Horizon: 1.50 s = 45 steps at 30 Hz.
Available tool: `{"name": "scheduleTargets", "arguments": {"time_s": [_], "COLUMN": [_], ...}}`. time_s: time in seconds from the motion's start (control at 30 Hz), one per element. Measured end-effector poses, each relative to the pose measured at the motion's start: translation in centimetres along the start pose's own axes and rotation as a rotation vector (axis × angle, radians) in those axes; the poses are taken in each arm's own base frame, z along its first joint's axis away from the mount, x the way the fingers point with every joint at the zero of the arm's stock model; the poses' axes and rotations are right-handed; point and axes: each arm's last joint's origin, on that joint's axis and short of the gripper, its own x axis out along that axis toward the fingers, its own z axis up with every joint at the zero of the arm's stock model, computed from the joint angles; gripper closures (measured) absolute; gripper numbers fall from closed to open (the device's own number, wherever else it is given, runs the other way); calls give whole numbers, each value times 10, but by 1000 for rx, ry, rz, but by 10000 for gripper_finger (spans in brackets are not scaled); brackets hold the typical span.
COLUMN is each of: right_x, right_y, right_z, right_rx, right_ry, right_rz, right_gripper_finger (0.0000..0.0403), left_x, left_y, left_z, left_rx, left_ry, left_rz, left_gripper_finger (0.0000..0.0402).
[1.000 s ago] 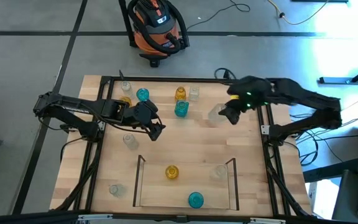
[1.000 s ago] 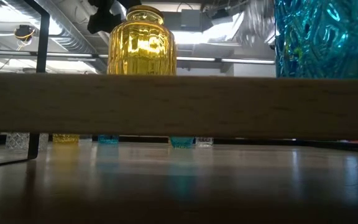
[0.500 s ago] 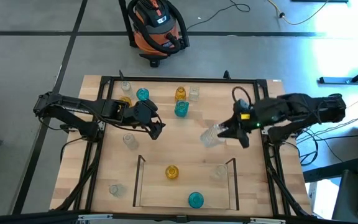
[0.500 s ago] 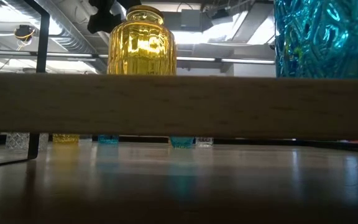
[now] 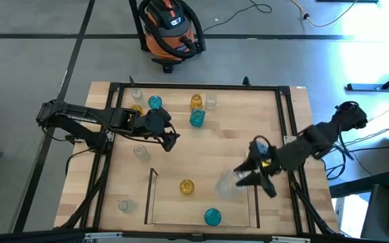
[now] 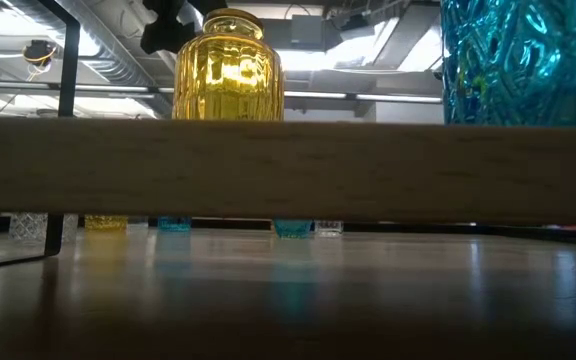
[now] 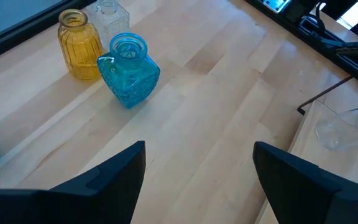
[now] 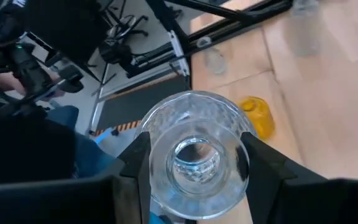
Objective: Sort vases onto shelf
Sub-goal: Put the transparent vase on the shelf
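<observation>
My right gripper (image 5: 240, 178) is shut on a clear glass vase (image 5: 226, 183), held above the right end of the shelf (image 5: 152, 196). On the shelf's wood stand an amber vase (image 5: 186, 186) and a teal vase (image 5: 212, 217). My left gripper (image 5: 171, 141) hangs open over the table's middle left with nothing between its fingers (image 7: 107, 180). Beyond it, near the far edge, stand a teal vase (image 7: 128, 70), an amber vase (image 7: 79, 45) and a clear vase (image 7: 109, 14). My right gripper pinches the clear vase's neck between its two fingers (image 8: 135, 171), one on each side. The fingers come from the table's right side, slanting down. The vase is lifted clear of the shelf.
More vases stand at the far left: clear (image 5: 136, 94), amber (image 5: 136, 109) and teal (image 5: 154, 102). Two clear ones stand alone on the left (image 5: 140, 152) and near left (image 5: 124, 205). The black frame (image 5: 194, 86) rings the tabletop. A vacuum (image 5: 169, 30) stands beyond the table.
My right gripper has swung from the table's far right toward the near edge, turning as it went, and has carried the clear vase over the shelf's right end. It has stayed shut on the vase.
</observation>
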Motion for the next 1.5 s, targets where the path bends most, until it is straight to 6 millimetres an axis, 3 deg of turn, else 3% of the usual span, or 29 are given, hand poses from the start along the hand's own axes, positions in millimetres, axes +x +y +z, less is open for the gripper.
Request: {"name": "scheduleTargets", "arguments": {"time_s": [0.17,0.53,0.8,1.13,1.5], "right_x": [17,44,70,107,122], "right_y": [19,38,39,32,23], "right_z": [-18,-57,-87,-110,-125], "right_rx": [-16,-15,-53,-122,-158], "right_ry": [42,184,355,452,525], "right_rz": [34,-4,-74,-161,-253], "right_gripper_finger": [252,252,252,252,252], "left_x": [0,0,0,0,-1], "left_y": [0,0,0,0,-2], "left_z": [0,0,0,0,-2], "left_rx": [0,0,0,0,5], "left_ry": [-1,-4,-5,-4,17], "left_rz": [1,5,5,5,-21], "left_gripper_finger": [113,113,113,113,113]}}
